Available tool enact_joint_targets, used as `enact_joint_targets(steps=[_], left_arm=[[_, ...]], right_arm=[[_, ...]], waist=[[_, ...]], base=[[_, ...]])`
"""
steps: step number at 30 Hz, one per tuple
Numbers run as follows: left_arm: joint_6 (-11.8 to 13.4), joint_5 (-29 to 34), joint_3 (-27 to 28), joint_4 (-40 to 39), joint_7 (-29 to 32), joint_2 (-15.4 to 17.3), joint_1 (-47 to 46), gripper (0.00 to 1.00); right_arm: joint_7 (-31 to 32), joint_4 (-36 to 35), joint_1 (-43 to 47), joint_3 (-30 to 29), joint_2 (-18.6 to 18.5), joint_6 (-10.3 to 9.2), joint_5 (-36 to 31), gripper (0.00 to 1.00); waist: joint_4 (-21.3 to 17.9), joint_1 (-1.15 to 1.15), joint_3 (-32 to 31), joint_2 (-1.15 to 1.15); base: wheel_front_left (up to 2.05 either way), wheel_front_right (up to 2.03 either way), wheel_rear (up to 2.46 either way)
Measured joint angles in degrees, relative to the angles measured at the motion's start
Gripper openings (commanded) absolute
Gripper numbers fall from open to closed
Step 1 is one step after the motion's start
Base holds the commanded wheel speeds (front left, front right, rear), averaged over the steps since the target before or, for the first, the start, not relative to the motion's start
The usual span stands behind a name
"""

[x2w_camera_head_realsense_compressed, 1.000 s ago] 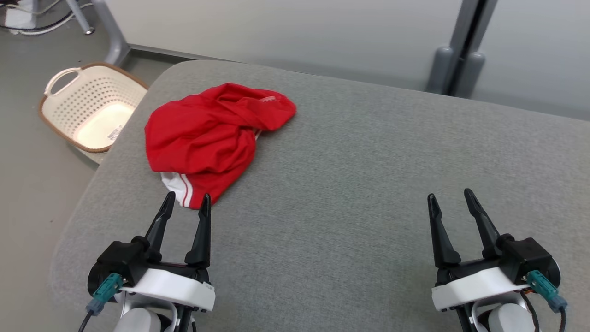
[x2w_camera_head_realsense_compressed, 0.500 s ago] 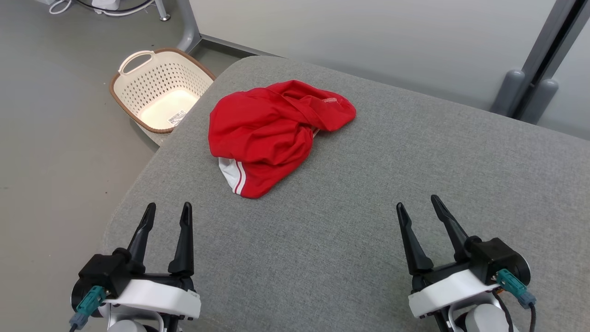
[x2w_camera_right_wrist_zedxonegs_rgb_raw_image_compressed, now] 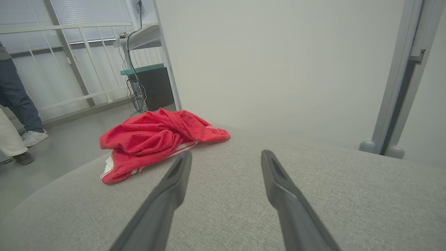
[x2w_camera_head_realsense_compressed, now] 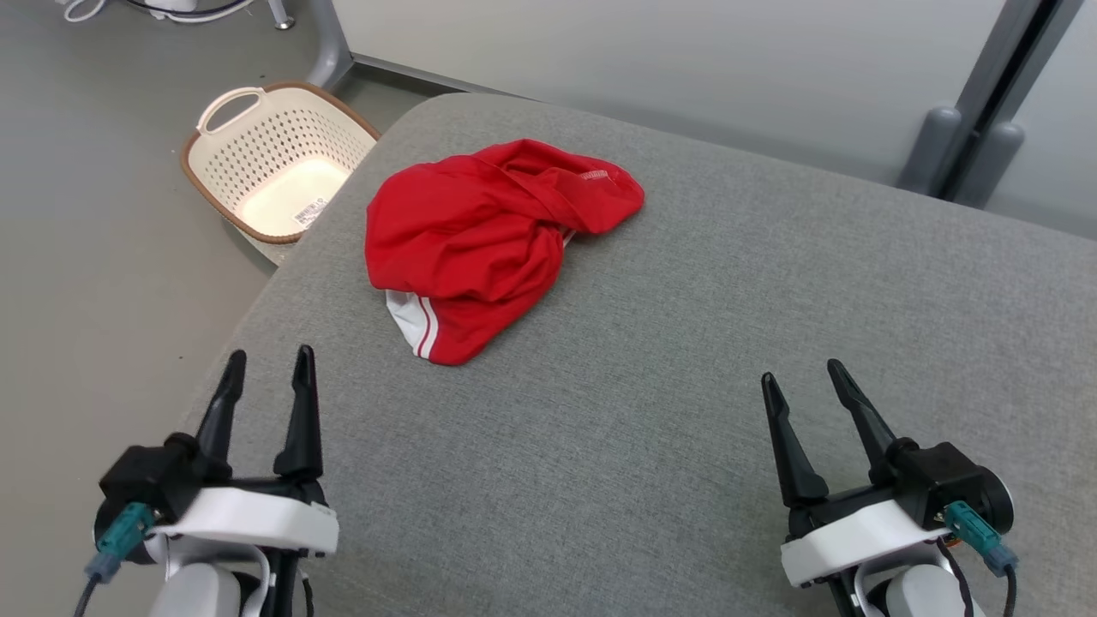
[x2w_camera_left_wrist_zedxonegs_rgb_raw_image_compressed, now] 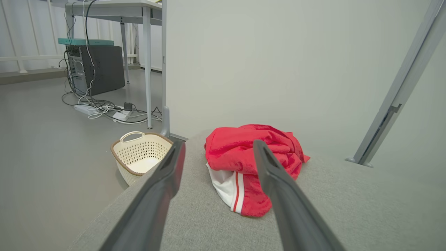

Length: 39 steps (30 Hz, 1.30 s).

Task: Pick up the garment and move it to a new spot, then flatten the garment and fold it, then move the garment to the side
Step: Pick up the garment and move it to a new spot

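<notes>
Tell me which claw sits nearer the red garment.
The left claw: the red garment lies just ahead of it, while the right claw points at bare grey surface, well off to the garment's side.

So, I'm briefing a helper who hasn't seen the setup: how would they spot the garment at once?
Start at the big grey padded table. Near its far left corner, the one by the cream perforated basket on the floor, lies a crumpled garment. It is the one bright red thing there, with a white panel and red stripe at its near edge.
</notes>
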Motion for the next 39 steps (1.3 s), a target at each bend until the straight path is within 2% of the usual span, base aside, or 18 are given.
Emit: enact_joint_targets(steps=[4,9,13,18,20,27,35,36,37,38,39], left_arm=[[-0.6,-0.6,2.2,2.8,0.0,0.9,-4.0,1.0],[-1.0,-1.6,0.8,9.7,0.4,5.6,-12.0,1.0],[-1.1,-5.3,-0.3,15.8,6.2,8.7,-20.1,1.0],[-1.1,-18.4,-5.1,19.1,15.4,11.5,-28.0,1.0],[-1.1,-22.5,-8.1,21.4,19.3,15.7,-31.1,1.0],[-1.1,-27.5,-13.3,27.8,23.8,20.3,-37.3,1.0],[-1.1,-29.9,-17.2,35.8,23.4,23.1,-42.9,1.0],[-1.1,-29.9,-17.9,36.6,23.4,23.3,-43.4,0.83],[-1.1,-30.4,-18.3,37.2,23.2,23.4,-43.7,0.26],[-1.1,-31.0,-18.7,37.7,22.7,23.3,-44.1,0.0],[-1.1,-31.7,-19.0,37.9,22.3,23.3,-44.3,0.0]], right_arm=[[0.0,-0.6,-0.1,-1.7,0.0,0.0,-1.9,1.0],[0.0,-2.2,-2.1,-3.5,-0.9,0.0,-4.4,1.0],[0.0,-4.4,-3.8,-6.3,-2.4,0.0,-5.9,1.0],[1.1,-7.8,-6.0,-8.1,-4.1,0.0,-7.5,1.0],[1.8,-9.8,-7.0,-8.8,-4.6,-0.01,-8.0,1.0],[2.9,-12.2,-7.9,-8.2,-4.9,-0.01,-9.0,1.0],[3.3,-13.7,-8.7,-8.6,-4.9,0.0,-9.6,1.0],[3.3,-13.8,-8.9,-8.9,-4.9,0.0,-9.6,1.0],[3.3,-13.8,-9.0,-9.2,-4.9,0.0,-9.8,1.0],[3.3,-13.8,-9.0,-9.3,-4.8,0.0,-10.0,1.0],[3.3,-13.8,-9.0,-9.5,-4.8,0.0,-10.1,1.0]], waist=[[-1.5,0.0,2.0,0.0],[-3.3,0.0,5.6,0.0],[-4.8,0.0,9.0,0.0],[-6.8,0.0,13.3,0.0],[-8.0,0.0,15.8,0.0],[-11.2,0.0,20.3,0.0],[-14.0,0.0,24.1,0.0],[-14.3,0.0,24.5,0.0],[-14.6,0.0,24.7,0.0],[-14.8,0.0,24.9,0.0],[-15.1,0.0,25.1,0.0]], base=[[0.0,0.0,0.0],[0.0,0.0,0.0],[0.0,0.0,0.0],[0.0,0.0,0.0],[0.0,0.0,0.0],[0.0,0.0,0.0],[0.0,0.0,0.0],[0.0,0.0,0.0],[0.0,0.0,0.0],[0.0,0.0,0.0],[0.0,0.0,0.0]])
